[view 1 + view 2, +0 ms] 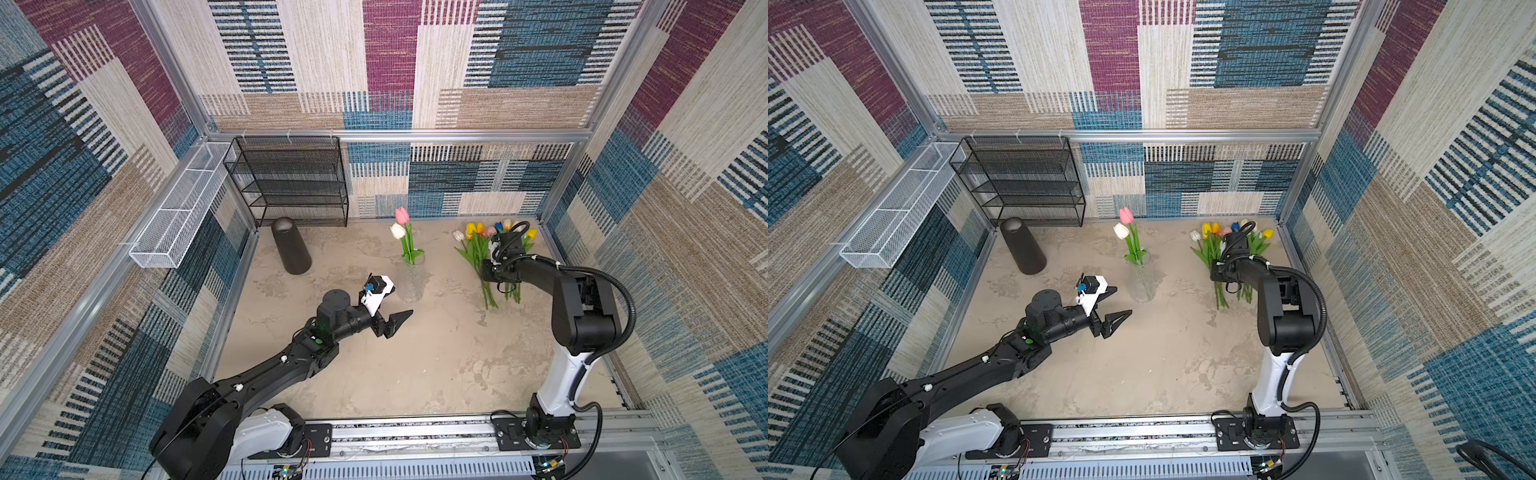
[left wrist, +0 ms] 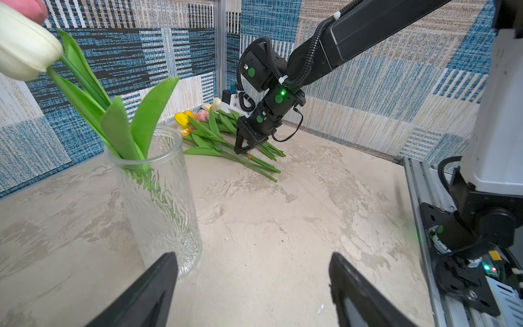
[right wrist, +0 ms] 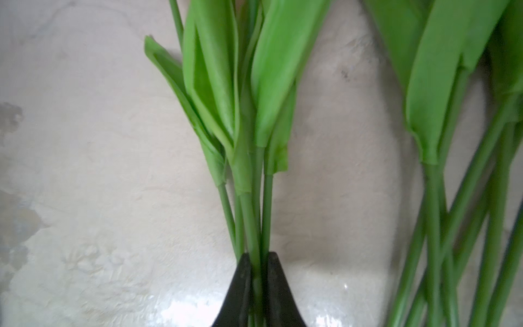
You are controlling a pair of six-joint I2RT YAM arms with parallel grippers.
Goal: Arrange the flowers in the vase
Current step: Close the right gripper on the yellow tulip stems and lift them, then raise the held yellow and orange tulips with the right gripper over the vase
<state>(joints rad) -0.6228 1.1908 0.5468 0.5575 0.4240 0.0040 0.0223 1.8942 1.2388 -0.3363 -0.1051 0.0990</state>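
Observation:
A clear ribbed glass vase (image 1: 410, 282) (image 1: 1141, 283) (image 2: 162, 198) stands mid-table and holds a pink tulip (image 1: 401, 215) and a white tulip (image 1: 397, 231). The other flowers (image 1: 478, 249) (image 1: 1210, 249) (image 2: 215, 133) lie in a pile at the back right, with yellow, pink, white and blue heads. My right gripper (image 3: 257, 259) (image 2: 241, 150) points down into the pile's stems and is shut on a green stem (image 3: 253, 215); more stems run close beside it. My left gripper (image 1: 398, 301) (image 1: 1121, 300) (image 2: 252, 256) is open and empty, just left of and in front of the vase.
A black cylinder (image 1: 291, 245) stands at the back left in front of a black mesh shelf (image 1: 291, 183). A white mesh basket (image 1: 178, 212) hangs on the left wall. The arms' mounting rail (image 1: 415, 432) runs along the table's front edge.

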